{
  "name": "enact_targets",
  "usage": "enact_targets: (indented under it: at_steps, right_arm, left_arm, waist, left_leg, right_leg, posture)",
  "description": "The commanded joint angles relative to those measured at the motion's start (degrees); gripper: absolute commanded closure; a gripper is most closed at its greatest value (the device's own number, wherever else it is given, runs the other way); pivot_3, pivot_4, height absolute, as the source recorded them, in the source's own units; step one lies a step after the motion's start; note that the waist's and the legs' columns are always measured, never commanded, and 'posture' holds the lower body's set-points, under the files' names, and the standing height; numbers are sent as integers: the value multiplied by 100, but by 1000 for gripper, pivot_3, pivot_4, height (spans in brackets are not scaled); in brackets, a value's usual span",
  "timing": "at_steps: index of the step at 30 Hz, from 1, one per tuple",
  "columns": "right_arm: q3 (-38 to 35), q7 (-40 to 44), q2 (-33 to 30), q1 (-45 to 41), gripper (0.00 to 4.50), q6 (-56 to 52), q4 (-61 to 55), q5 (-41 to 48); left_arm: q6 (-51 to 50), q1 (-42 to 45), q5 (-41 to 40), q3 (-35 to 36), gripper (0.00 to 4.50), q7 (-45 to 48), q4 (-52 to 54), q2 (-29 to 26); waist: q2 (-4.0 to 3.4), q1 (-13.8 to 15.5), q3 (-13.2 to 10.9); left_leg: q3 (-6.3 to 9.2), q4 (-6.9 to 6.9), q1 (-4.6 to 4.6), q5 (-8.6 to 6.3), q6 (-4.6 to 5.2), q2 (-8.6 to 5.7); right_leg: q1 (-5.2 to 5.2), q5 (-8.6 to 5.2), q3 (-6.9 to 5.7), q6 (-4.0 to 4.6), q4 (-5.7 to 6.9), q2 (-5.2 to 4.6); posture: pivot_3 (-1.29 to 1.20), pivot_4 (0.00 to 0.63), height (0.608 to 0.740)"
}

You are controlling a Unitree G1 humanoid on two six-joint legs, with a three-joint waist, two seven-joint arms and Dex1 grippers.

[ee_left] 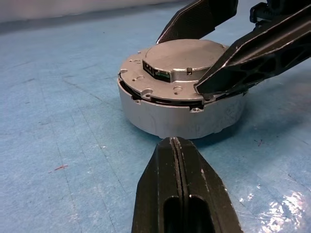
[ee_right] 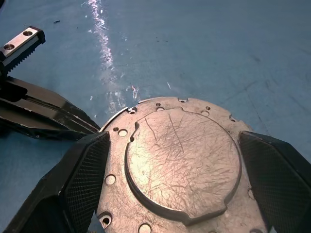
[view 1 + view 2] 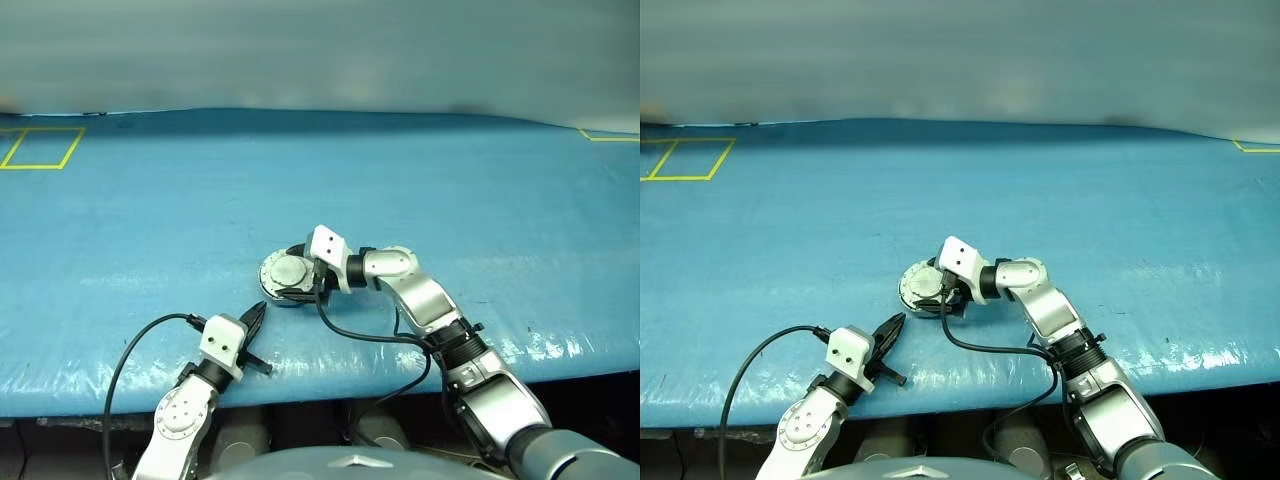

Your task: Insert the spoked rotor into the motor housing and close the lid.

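Two grippers over blue table (image 3: 120, 230). Left gripper (image 3: 258, 312) near front edge, fingers pressed together, holding nothing, tips just short of motor housing (image 1: 180, 114). Housing sits flat toward front edge, midway along it, lid (image 2: 182, 158) closed on top. Right gripper (image 2: 180, 170) spread wide, fingers flanking lid rim, contact unclear.

A blue surface (image 3: 1090, 210) carries a round grey motor housing (image 3: 922, 285) near its front edge, its lid (image 3: 923, 281) closed flat on top. The right gripper (image 3: 936, 283) reaches in from the right and sits over the housing, its jaws spread open on either side of it. The left gripper (image 3: 895, 325) lies nearer, jaws pressed together, pointing toward the housing but apart from it. Yellow tape (image 3: 685, 160) marks the far left corner.
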State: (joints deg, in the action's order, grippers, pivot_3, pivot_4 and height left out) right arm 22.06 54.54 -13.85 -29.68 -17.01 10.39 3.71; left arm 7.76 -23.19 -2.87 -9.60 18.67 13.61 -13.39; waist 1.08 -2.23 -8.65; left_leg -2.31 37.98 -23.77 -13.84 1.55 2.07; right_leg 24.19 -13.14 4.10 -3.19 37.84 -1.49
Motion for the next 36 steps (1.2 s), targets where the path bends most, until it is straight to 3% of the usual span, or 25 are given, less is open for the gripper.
enact_targets:
  at_steps: [1,6,36]
  right_arm:
    - [-91,-28,30,-77,202,-114,-12,90]
    - [-123,-45,13,-17,1466,-145,-75,137]
    - [133,-848,150,388,1464,-763,-845,39]
  left_arm:
    - [65,-54,37,-4,4500,-57,285,29]
    - [70,-78,25,3,4500,-65,299,35]
    - [57,-175,21,-39,4500,-52,313,103]
  waist:
    - [0,0,0]
    - [0,0,0]
    - [0,-4,1]
  left_leg:
    - [0,0,0,0,0,0]
    - [0,0,1,0,0,1]
    - [-1,0,1,0,0,1]
  right_leg:
    - [0,0,0,0,0,0]
    - [0,0,0,0,0,0]
    - [2,-1,0,0,0,1]
  posture:
    - [0,150,740]
    - [0,150,740]
    - [0,150,740]
